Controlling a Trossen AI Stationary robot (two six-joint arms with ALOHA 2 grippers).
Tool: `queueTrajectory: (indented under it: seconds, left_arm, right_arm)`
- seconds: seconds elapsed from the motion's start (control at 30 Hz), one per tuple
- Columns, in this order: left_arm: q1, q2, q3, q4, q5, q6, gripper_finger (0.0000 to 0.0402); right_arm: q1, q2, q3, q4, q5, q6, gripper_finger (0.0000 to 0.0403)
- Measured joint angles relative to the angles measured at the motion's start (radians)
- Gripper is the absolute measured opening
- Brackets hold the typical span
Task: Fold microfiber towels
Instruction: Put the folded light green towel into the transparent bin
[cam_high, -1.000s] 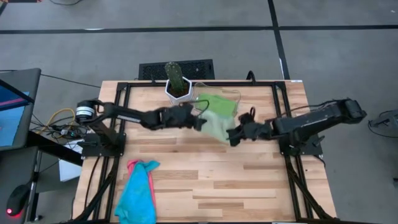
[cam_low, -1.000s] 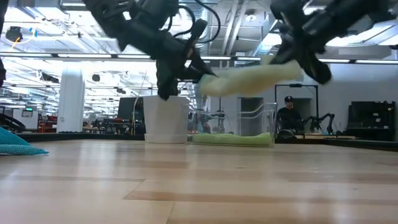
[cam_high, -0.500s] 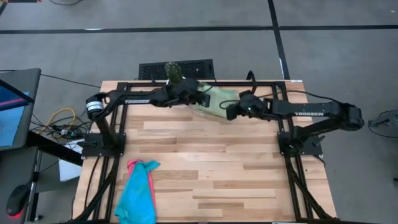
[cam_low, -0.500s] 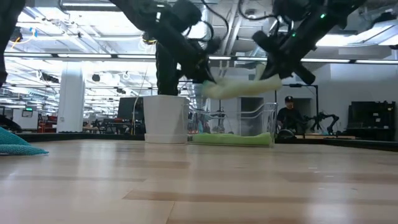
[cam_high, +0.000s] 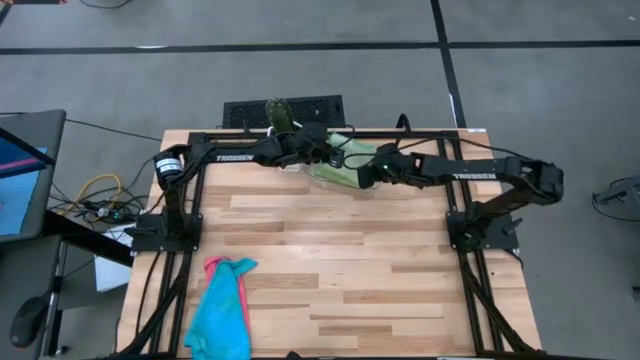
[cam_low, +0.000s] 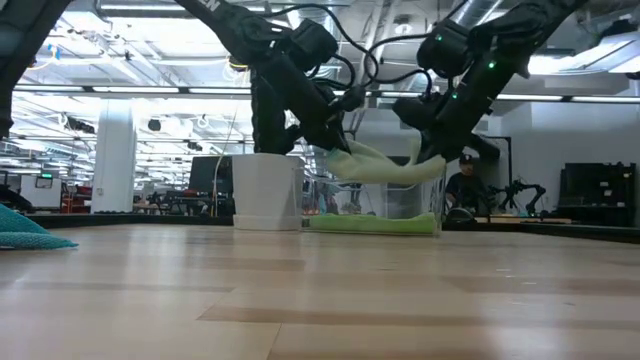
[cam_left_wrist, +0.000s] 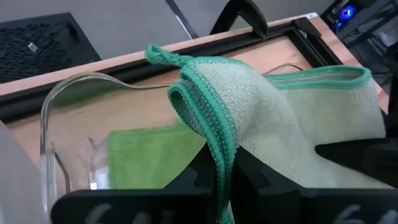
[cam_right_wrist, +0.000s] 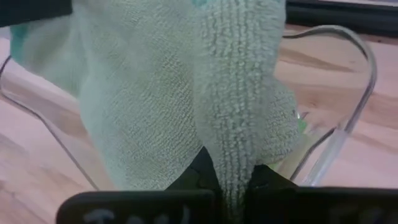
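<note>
Both end effectors have carried the folded green towel (cam_high: 340, 170) from mid-surface to the tray (cam_left_wrist: 46, 118) at the far edge. Left end effector (cam_high: 326, 157) and right end effector (cam_high: 372, 172) each pinch it; release next, you may judge.

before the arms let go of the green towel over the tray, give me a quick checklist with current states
1. Left tool shut on the pale green towel: ok, a folded edge is pinched between its fingers.
2. Right tool shut on the same towel: ok.
3. Towel above the clear tray: ok, the high view shows it over the tray by the white pot.
4. Towel low enough to release: cannot tell; in the low view it hangs about at the tray's top edge, above the towel below.
5. Tray contents: ok, one bright green towel lies flat inside.
6. Remaining towels: not ok, the blue and pink towels lie crumpled at the table's near left.
</note>
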Motion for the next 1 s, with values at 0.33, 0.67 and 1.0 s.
queueTrajectory:
  seconds: [0.33,0.67,1.0]
  left_arm:
    - [-0.012,0.002,-0.002,-0.022,-0.017,0.092,0.006]
    - [-0.013,0.004,-0.005,-0.03,-0.026,0.097,0.019]
    - [-0.031,-0.009,-0.005,0.042,0.093,0.064,0.0222]
  right_arm:
    - [-0.002,0.026,0.0,-0.012,-0.005,-0.002,0.0034]
    - [-0.002,0.028,-0.001,-0.012,-0.005,-0.001,0.0039]
    - [-0.009,0.039,-0.001,-0.044,-0.003,-0.078,0.0079]
